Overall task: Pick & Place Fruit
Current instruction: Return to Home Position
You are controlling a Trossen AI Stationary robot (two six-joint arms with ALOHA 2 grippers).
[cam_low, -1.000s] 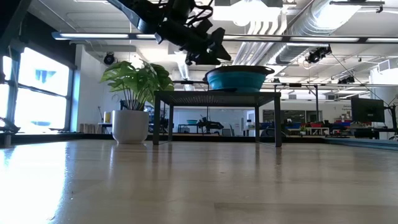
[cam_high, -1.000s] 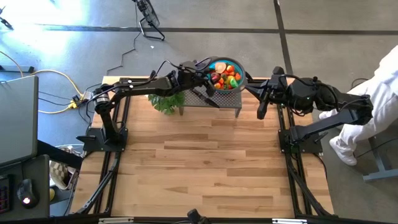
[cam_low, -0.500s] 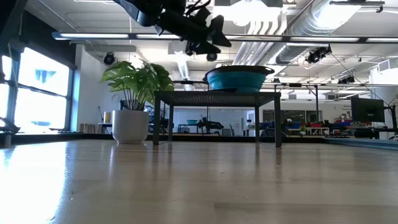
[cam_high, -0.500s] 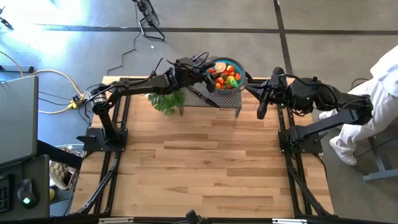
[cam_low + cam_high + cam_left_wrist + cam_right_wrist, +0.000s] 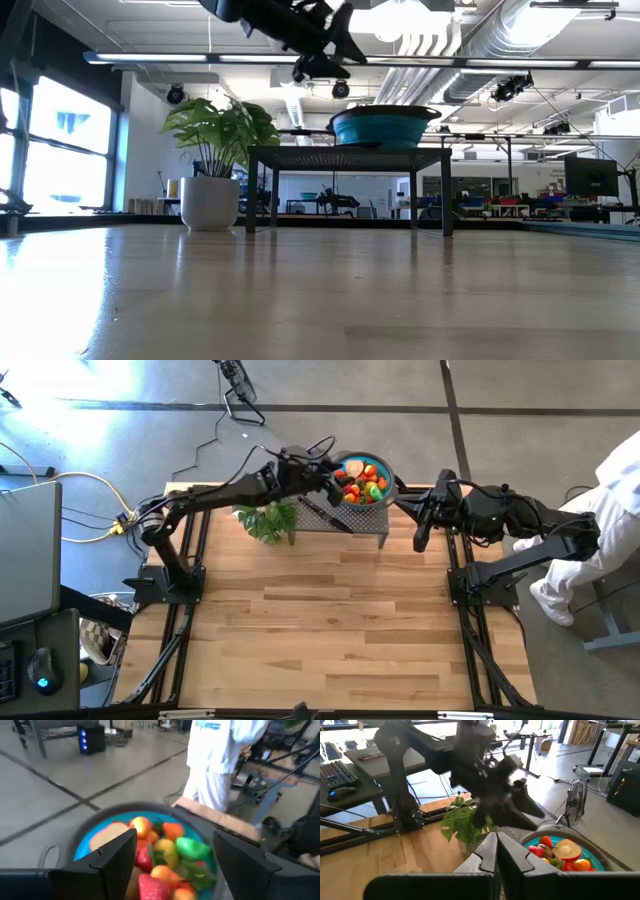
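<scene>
The fruit (image 5: 165, 855), small toy pieces in red, orange, yellow and green, lies heaped in a blue bowl (image 5: 384, 468). The bowl stands on a small dark metal stand (image 5: 350, 155) at the table's far edge. My left gripper (image 5: 338, 475) hangs open in the air above the bowl's left rim. In the left wrist view its gripper (image 5: 175, 836) shows nothing between the two fingers, only the bowl's fruit beyond them. My right gripper (image 5: 418, 540) waits shut in the air to the right of the stand, and it also shows shut in its own view (image 5: 496, 837).
A potted leafy plant (image 5: 268, 520) stands just left of the stand. A black-handled knife (image 5: 325, 515) lies on the stand beside the bowl. A person in white (image 5: 610, 510) stands beyond the table's right edge. The wooden tabletop (image 5: 330, 620) stretches toward the near edge.
My left gripper has risen from just over the bowl's rim to well above it, staying open and rolling a little. The bowl and the fruit have stayed where they were.
</scene>
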